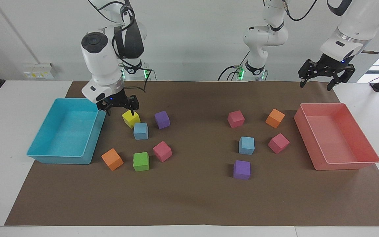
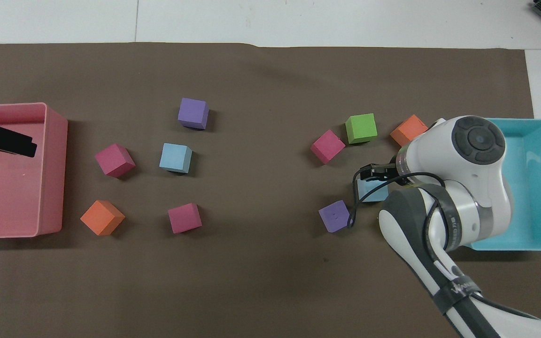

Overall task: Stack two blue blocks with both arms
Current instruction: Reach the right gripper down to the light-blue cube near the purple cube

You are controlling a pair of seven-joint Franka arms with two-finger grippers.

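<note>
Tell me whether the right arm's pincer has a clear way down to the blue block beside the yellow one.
Probably yes. The right pincer hangs open over the blue block, which has its top uncovered. The yellow block crowds one corner; the purple block stands apart.

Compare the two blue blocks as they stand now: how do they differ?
One blue block touches the yellow cube at the right arm's end; the other blue block stands apart from its neighbours at the left arm's end. The right tool is open above the first; the left tool waits open, away from the second. Both lie flat, unstacked.
</note>
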